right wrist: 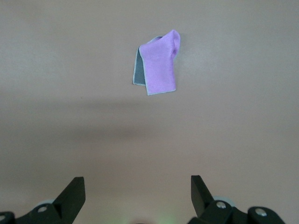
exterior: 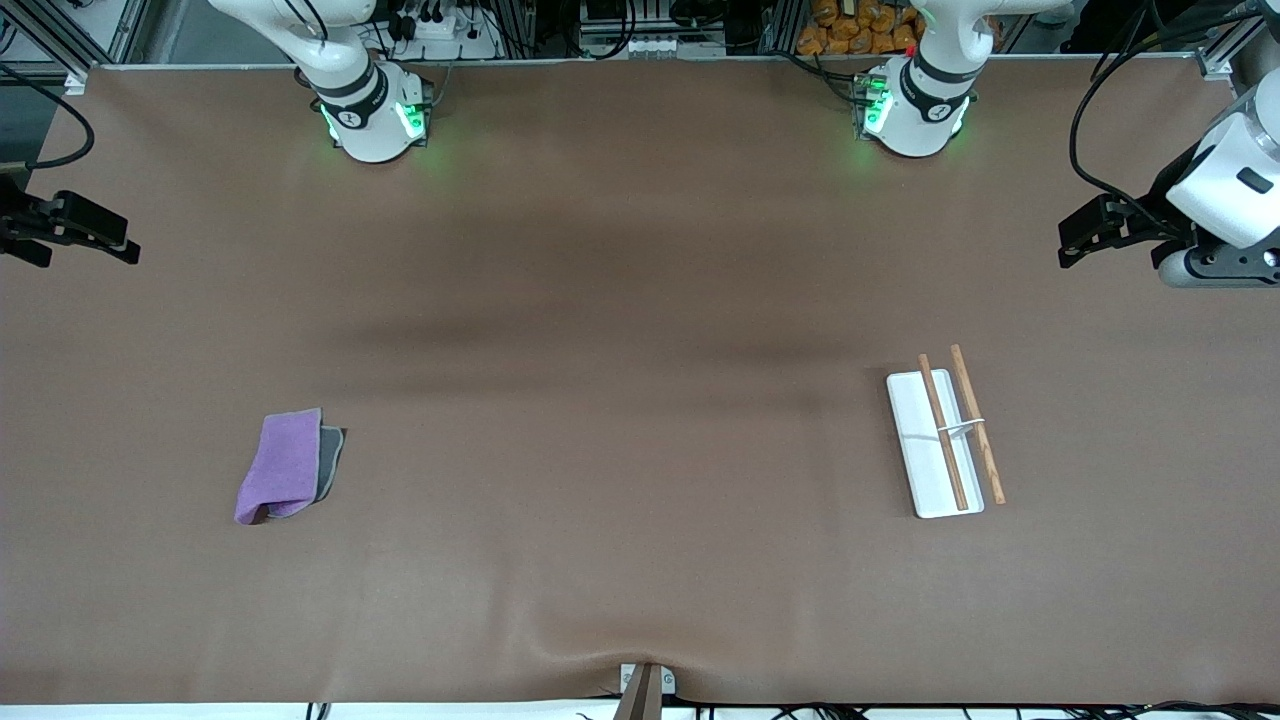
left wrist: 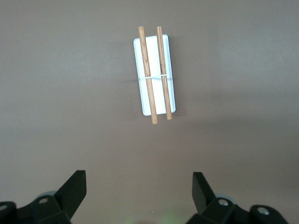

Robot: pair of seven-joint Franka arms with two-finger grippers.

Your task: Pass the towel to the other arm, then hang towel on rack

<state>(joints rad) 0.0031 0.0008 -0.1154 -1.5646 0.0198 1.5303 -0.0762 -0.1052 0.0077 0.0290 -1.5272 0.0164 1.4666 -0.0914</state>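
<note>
A matt brown tabletop [exterior: 640, 300] with a smooth, slightly rippled covering. On it lies a soft, fuzzy purple cloth towel [exterior: 280, 465], folded so its dark grey underside shows. A rack [exterior: 935, 480] has a smooth, faintly glossy white base that looks like plastic, and two thin rods of light-brown wood with visible grain. Each arm's hand, left [left wrist: 139, 186] and right [right wrist: 138, 186], has matt black fingers.

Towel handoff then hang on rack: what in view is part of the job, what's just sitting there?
Job:
- towel, folded on the table toward the right arm's end
- rack, toward the left arm's end
- right gripper, open, over the table edge, holding nothing
- left gripper, open, holding nothing

Just there:
- brown table mat
</note>
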